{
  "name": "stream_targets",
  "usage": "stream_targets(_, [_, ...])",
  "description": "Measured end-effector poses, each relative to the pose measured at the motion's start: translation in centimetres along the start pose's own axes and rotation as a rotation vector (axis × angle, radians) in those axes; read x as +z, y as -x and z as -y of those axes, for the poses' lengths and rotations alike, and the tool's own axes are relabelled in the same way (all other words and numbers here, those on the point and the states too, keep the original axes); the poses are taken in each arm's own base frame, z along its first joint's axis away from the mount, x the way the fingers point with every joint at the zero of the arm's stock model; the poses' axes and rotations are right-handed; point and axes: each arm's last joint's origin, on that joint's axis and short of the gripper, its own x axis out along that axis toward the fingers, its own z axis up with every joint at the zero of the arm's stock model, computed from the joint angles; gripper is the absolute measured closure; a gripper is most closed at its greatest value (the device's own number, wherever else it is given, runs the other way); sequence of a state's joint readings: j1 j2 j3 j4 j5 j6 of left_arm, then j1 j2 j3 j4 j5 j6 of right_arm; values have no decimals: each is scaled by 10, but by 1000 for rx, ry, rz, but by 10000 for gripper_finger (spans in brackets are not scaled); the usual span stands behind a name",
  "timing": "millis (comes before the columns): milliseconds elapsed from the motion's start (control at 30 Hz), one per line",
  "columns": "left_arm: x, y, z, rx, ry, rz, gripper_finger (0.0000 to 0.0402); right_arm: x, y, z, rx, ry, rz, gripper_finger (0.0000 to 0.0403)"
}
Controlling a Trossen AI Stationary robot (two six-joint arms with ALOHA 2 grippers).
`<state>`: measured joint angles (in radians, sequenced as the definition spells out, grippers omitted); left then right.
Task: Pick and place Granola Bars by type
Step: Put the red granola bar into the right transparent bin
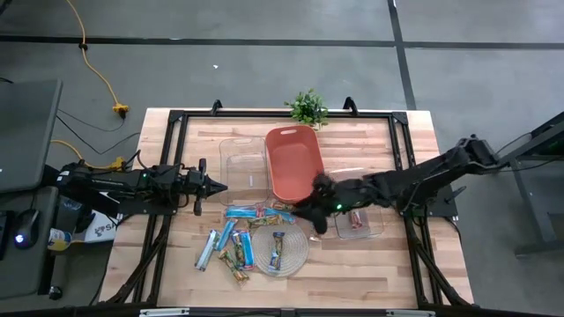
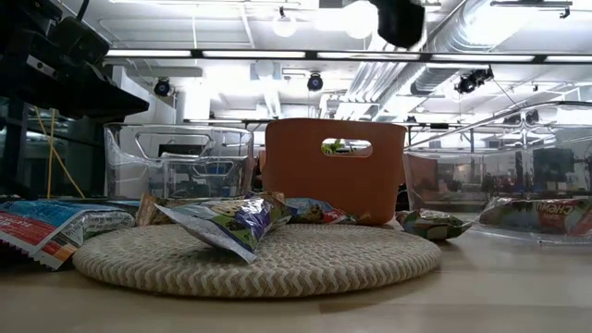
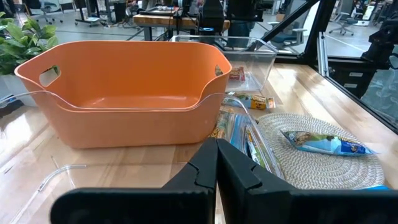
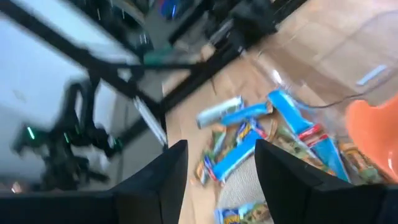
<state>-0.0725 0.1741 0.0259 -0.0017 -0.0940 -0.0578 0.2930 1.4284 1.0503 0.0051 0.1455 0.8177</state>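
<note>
the wooden table (image 1: 414,255) carries an orange bin (image 1: 293,160) at centre, a clear bin (image 1: 243,167) touching its left side, and a second clear container (image 1: 359,222) to the right of the orange one. a round woven mat (image 1: 280,249) lies at the front centre, and a small green plant (image 1: 307,107) stands at the far edge.

granola bars (image 1: 236,244): most lie loose on the table at the front of the bins and to the left of the mat, light blue wrappers mixed with green-brown ones (exact count cannot be told). one bar lies on the mat itself; in the low view it shows as a crumpled blue wrapper (image 2: 231,222) resting on the weave. one red-brown bar (image 1: 355,218) sits inside the right clear container.

right gripper (image 1: 310,214): positioned above the table just right of the bar cluster, between the orange bin's near end and the mat. its wrist view shows the two fingers (image 4: 168,174) spread apart with nothing between them, the scattered bars visible below.

left gripper (image 1: 218,187): held at the left side, tip just at the near left corner of the clear bin, well apart from the bars. the wrist view shows its fingers (image 3: 217,168) pressed together, empty, facing the orange bin.
</note>
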Motion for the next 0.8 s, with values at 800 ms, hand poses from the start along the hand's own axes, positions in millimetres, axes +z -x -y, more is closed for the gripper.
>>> stream_targets(800, [0,0,0,0,0,0,401,-32,-111,15,-410,212,-693,197])
